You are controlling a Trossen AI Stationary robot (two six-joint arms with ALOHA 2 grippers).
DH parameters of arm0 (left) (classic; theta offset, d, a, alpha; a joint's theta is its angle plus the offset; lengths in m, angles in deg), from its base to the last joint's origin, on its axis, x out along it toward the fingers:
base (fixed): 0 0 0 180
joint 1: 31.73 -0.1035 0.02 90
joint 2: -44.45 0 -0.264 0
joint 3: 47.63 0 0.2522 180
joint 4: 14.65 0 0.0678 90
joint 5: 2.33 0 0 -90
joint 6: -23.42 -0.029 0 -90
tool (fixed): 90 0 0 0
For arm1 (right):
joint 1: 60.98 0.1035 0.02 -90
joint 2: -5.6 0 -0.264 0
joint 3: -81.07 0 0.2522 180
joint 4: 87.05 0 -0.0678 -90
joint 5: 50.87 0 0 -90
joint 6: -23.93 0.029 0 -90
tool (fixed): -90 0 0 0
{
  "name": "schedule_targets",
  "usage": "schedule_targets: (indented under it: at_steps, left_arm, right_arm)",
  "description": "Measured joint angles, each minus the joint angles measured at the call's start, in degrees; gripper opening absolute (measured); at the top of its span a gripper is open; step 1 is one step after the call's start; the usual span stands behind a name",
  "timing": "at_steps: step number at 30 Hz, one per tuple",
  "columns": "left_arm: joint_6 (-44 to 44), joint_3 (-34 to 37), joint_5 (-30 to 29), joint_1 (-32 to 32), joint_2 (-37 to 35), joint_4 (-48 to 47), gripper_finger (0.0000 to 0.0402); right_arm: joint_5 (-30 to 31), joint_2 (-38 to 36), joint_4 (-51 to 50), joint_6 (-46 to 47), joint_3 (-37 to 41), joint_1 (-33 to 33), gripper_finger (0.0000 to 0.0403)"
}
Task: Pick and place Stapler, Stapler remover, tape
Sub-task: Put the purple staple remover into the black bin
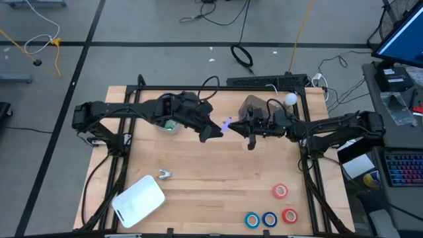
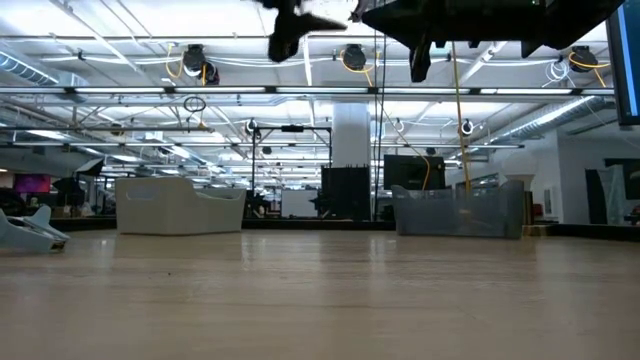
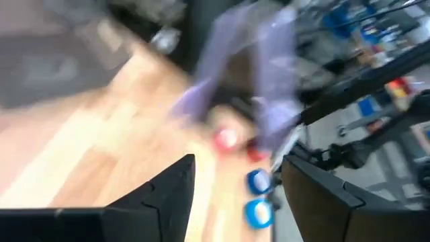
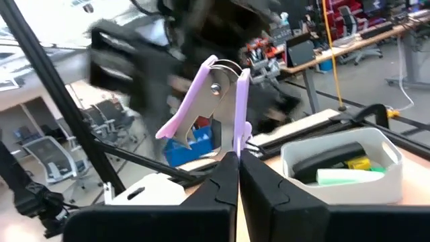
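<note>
right hand point(image 4: 232, 165) raised, pinching purple remover point(image 4: 213, 101) (mid-air).

The table point(image 1: 218, 172) is pale, light-brown wood grain, and both arms over it are black, the right gripper point(image 4: 236, 176) pinching a lilac staple remover point(image 4: 213, 101) with a silver rivet. Near the table's right front corner lie two red tape rolls point(image 1: 280, 191) with pale centres and two blue tape rolls point(image 1: 260, 219). Near its left front corner sit a white board point(image 1: 138, 200) and a silvery-white staple remover point(image 1: 164, 174); a white bin point(image 4: 344, 163) holds black, yellow and mint-green items.
</note>
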Motion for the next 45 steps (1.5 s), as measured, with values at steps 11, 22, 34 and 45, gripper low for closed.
schedule_targets:
  at_steps: [11,22,34,45]
  left_arm:
    - [-2.4,0.1,-0.6,-0.3,0.1,-10.6,0.0223]
    - [-5.2,0.1,-9.5,3.4,0.1,-18.5,0.0223]
    - [-5.8,0.1,-17.8,4.3,0.1,-18.7,0.0223]
    - [-5.8,0.1,-22.4,4.3,0.1,-18.7,0.0223]
  right_arm:
    - [6.8,-3.3,-9.0,-3.2,0.0,-3.2,0.0000]
    - [14.7,-13.2,-41.7,-3.8,-0.1,-16.3,0.0000]
    - [8.5,-10.2,-62.4,-1.3,-0.1,-29.0,0.0000]
    - [3.9,-4.1,-67.8,-3.8,-0.1,-33.0,0.0000]
